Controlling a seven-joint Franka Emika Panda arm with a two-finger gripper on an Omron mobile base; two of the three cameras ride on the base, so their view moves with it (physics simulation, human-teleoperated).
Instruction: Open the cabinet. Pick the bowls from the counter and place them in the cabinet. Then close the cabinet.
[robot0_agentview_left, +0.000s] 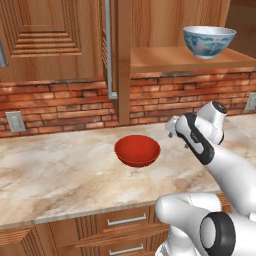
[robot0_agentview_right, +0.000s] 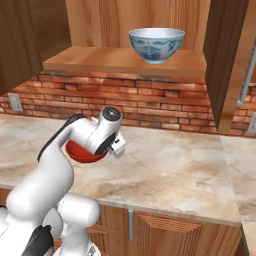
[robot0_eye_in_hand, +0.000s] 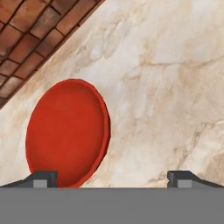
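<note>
Red bowl (robot0_agentview_left: 137, 150) resting on surface (robot0_agentview_left: 60, 175), at 9 o'clock of end effector (robot0_eye_in_hand: 112, 177) in hand view. Tips spread wide apart, empty. Probably light, rigid, glossy and slippery; best pinched across rim wall.

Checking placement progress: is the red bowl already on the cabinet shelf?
No, the red bowl sits on the counter; the shelf holds the white-blue bowl.

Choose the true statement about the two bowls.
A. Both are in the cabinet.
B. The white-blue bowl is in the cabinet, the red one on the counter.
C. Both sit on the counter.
B: the white-blue bowl stands on the cabinet shelf, while the red bowl lies on the counter.
</note>
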